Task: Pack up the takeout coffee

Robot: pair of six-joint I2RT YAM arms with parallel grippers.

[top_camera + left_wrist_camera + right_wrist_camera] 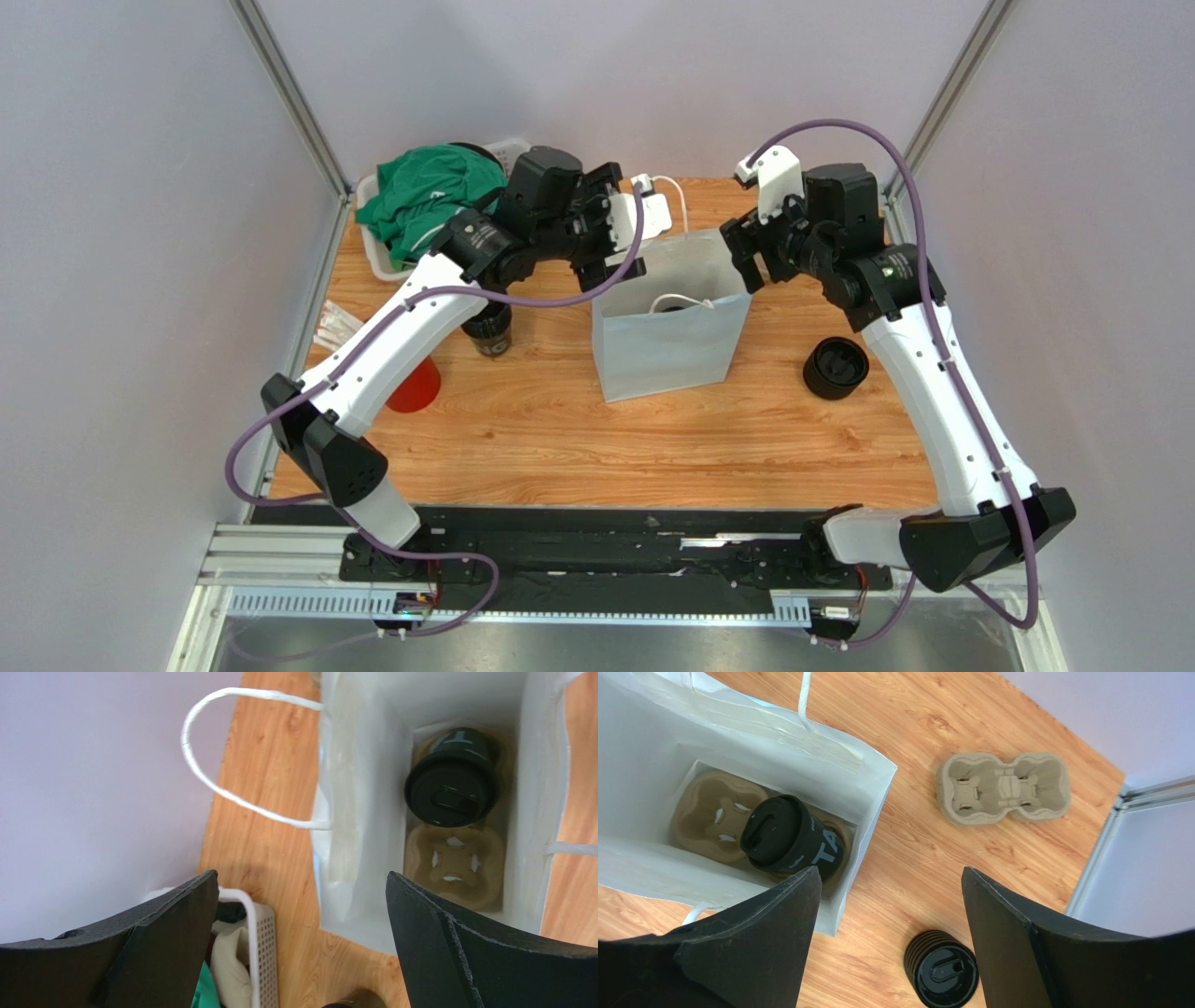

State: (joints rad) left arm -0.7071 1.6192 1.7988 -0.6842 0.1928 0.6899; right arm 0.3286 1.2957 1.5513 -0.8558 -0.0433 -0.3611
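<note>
Left wrist view looks straight down into the open white bag point(351, 847). The coffee point(453, 787) stands at its bottom, seated in one slot of a brown carrier point(455, 862), lid on. The slot beside it holds nothing. The left end effector point(300, 882) hangs above the bag's mouth, released, its fingers point(168, 952) spread wide with nothing between them. One bag handle point(231, 756) loops out over the surface point(274, 749). The corner of a white basket point(256, 938) shows below.

The right wrist view has the same cup from the other side, white letters on its wall. The right end effector point(889, 875) is also released and empty, poised over the bag's edge. On the wood beside the bag lie a spare carrier point(1003, 787) and a squat black piece point(941, 969), both well apart from the coffee.

From the top view, both arms reach to the bag's rim from opposite sides. The basket holds a green cloth point(428, 196). A red cup point(414, 385) stands partly under the left arm.
</note>
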